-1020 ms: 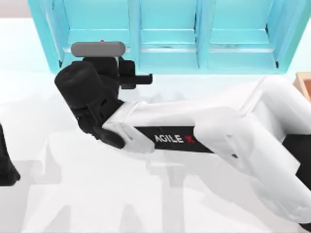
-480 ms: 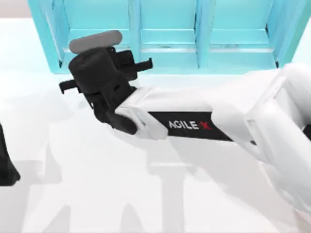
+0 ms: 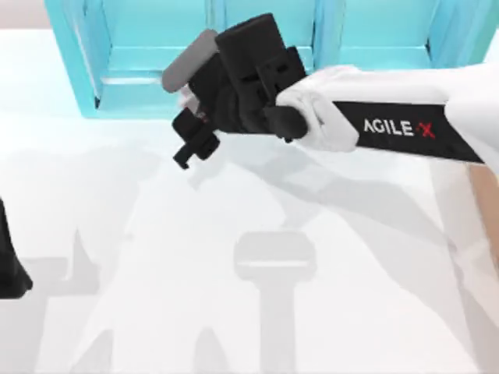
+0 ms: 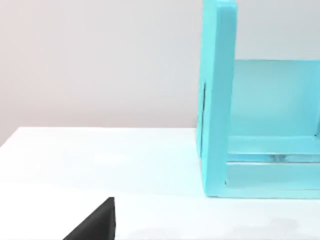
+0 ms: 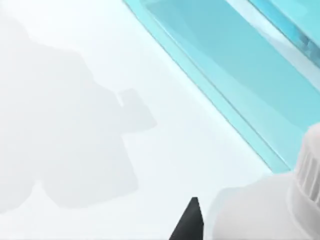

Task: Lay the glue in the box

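White tabletop (image 3: 257, 327) lies bare toward the front in the top view, crossed by grey shadows of the arms. At its left edge sits the dark end of the left arm (image 3: 8, 269), parked low and well apart from everything else; whether that arm's tool is open or closed cannot be told.

Farther back, the right arm (image 3: 390, 128) reaches in from the right side across the table, its black wrist tilted down and to the left. The right gripper (image 3: 193, 148) hangs above the table just in front of the shelf, closed around the glue (image 5: 255, 215). In the right wrist view the bottle's white body and ribbed collar sit pressed beside one black fingertip (image 5: 192, 222), held off the table surface.

At the table's right edge a strip of the box (image 3: 490, 202) shows tan and orange-brown, well apart from the gripper.

Farthest back stands the turquoise shelf (image 3: 265, 58), its open compartments facing forward.
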